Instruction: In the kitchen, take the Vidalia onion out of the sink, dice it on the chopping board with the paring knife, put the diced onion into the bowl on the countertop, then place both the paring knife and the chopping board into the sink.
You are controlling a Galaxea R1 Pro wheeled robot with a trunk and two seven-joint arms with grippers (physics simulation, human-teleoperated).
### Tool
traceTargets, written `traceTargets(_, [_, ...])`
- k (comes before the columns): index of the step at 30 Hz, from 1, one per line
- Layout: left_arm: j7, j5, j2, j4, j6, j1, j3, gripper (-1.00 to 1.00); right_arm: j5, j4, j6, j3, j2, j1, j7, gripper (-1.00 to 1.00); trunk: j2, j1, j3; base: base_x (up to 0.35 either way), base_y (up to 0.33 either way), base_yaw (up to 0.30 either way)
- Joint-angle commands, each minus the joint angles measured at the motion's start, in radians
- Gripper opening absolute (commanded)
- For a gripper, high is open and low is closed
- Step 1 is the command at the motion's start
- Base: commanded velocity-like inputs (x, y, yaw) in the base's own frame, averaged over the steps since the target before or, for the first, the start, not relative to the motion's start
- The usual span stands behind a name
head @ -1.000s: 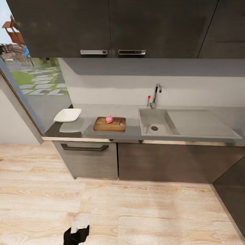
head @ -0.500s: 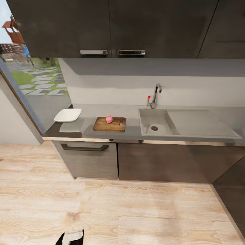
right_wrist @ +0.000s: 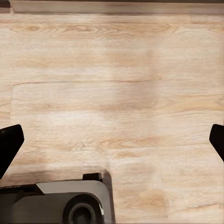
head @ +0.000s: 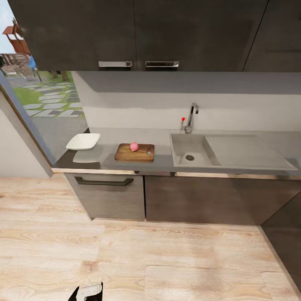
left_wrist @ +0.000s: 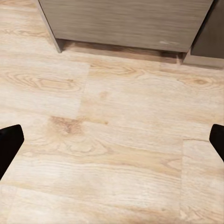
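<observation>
So the onion (head: 134, 146) is already sat on the board (head: 134, 152), with the knife (head: 149, 151) laid beside it, all well ahead of and above the left end effector (head: 85, 292). Dicing looks to be the step in hand, so the counter (head: 163, 138) has to be approached and the knife picked up. Both end effectors are seen spread wide over the floor (left_wrist: 121, 140). Nothing is seen in the bowl (head: 83, 141) or sink (head: 190, 151).
</observation>
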Motion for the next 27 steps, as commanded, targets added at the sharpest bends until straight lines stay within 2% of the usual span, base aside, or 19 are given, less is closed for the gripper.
traceTargets(1, [0.008,0.001,-0.001,0.004,-0.005,-0.002,-0.009,1.00,-0.006,0.001,-0.001,0.002,0.000,0.001,-0.002,1.00,-0.002,0.001,-0.002,0.000,0.000,0.000])
traceTargets(4, [0.008,0.001,-0.001,0.004,-0.005,-0.001,-0.009,1.00,-0.004,0.050,0.002,0.002,0.000,0.001,-0.003,1.00,-0.002,0.001,-0.002,0.000,0.000,0.000])
traceTargets(5, [0.007,0.001,0.000,0.004,0.010,-0.002,-0.009,1.00,-0.004,0.132,0.001,0.002,-0.001,0.001,-0.004,1.00,-0.002,0.001,-0.002,0.000,0.000,0.000])
traceTargets(11, [0.004,0.001,-0.001,0.004,0.090,-0.002,-0.009,1.00,-0.005,0.271,0.004,0.004,0.001,0.001,-0.005,1.00,-0.002,0.001,-0.002,0.000,0.000,0.000])
traceTargets(19, [0.004,0.000,-0.004,0.004,0.119,-0.002,-0.009,1.00,-0.006,0.444,0.006,0.008,0.003,0.001,-0.003,1.00,-0.002,0.001,-0.002,0.000,0.000,0.000])
traceTargets(27, [0.004,0.000,-0.007,0.004,0.137,-0.001,-0.009,1.00,-0.007,0.452,0.003,0.007,0.004,0.001,-0.002,1.00,-0.002,0.001,-0.002,0.000,0.000,0.000])
